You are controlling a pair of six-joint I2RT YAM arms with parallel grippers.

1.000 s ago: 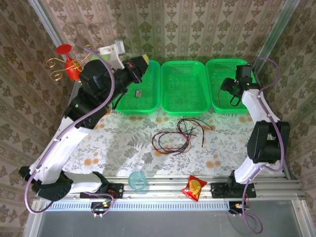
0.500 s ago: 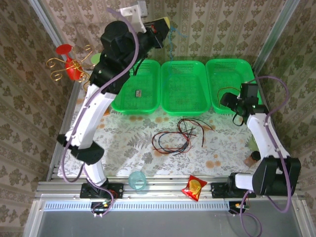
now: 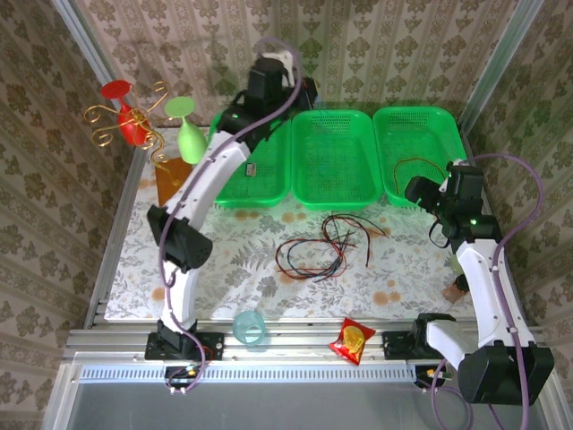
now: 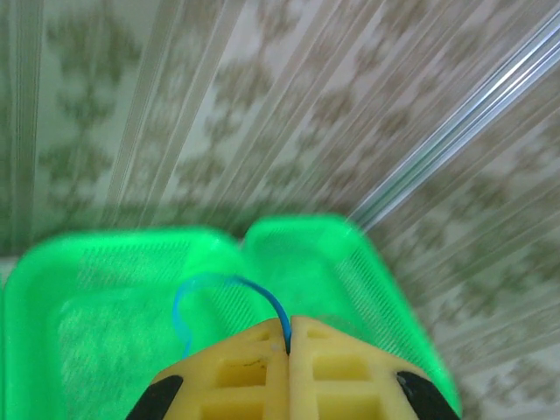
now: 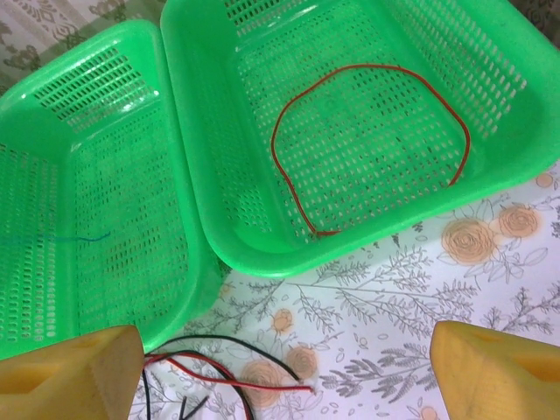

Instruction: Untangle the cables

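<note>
A tangle of black and red cables (image 3: 324, 246) lies on the flowered cloth in front of the middle basket (image 3: 333, 199); its edge shows in the right wrist view as black and red cables (image 5: 219, 367). One red cable (image 5: 367, 140) lies looped in the right basket (image 5: 516, 149), seen from above as the red cable (image 3: 428, 166). My left gripper (image 4: 289, 337) is shut on a blue cable (image 4: 232, 284), held high at the back over the baskets, left gripper (image 3: 303, 90). A blue cable end (image 5: 87, 236) rests in the middle basket. My right gripper (image 5: 284, 376) is open above the cloth, right gripper (image 3: 421, 193), holding nothing.
Three green baskets stand in a row at the back; the left basket (image 3: 269, 193) holds a small dark item (image 3: 251, 167). A gold wire stand with red and green glasses (image 3: 134, 121) is at the far left. A teal cup (image 3: 251, 327) and a red packet (image 3: 351, 340) sit on the front rail.
My left arm has swung down and rightward from the left basket to the back wall, carrying the blue cable. My right gripper has drawn back from the right basket toward the cloth.
</note>
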